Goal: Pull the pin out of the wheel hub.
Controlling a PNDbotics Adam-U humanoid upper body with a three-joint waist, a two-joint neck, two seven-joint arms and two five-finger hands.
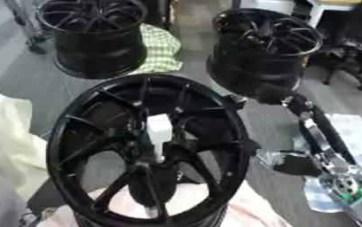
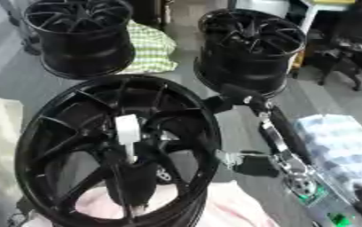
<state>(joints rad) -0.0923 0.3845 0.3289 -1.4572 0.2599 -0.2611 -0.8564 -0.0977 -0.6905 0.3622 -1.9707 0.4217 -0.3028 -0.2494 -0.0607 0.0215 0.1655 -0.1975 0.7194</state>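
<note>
Access to the white pin (image 1: 159,132) at the centre of the near wheel hub (image 1: 75,133) is open from above; spokes crowd it on all sides. The right arm (image 2: 281,137) blocks the right flank. Two further wheels (image 1: 95,35) (image 1: 265,48) stand behind, a floor gap between them.

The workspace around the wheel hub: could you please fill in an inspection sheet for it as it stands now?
Surface: grey floor; pale cloth at left.
Job's things: near wheel hub, black, spokes facing the camera; white pin upright at its centre, not yet pulled out.
Clutter: two more black wheels, far left and far right; green checked cloth between them; pink cloth under the near hub.
Hands: right hand at the near hub's right rim, fingers hard to make out; left hand nothing seen.
Cables: nothing seen.
Surroundings: black chair at far right.
</note>
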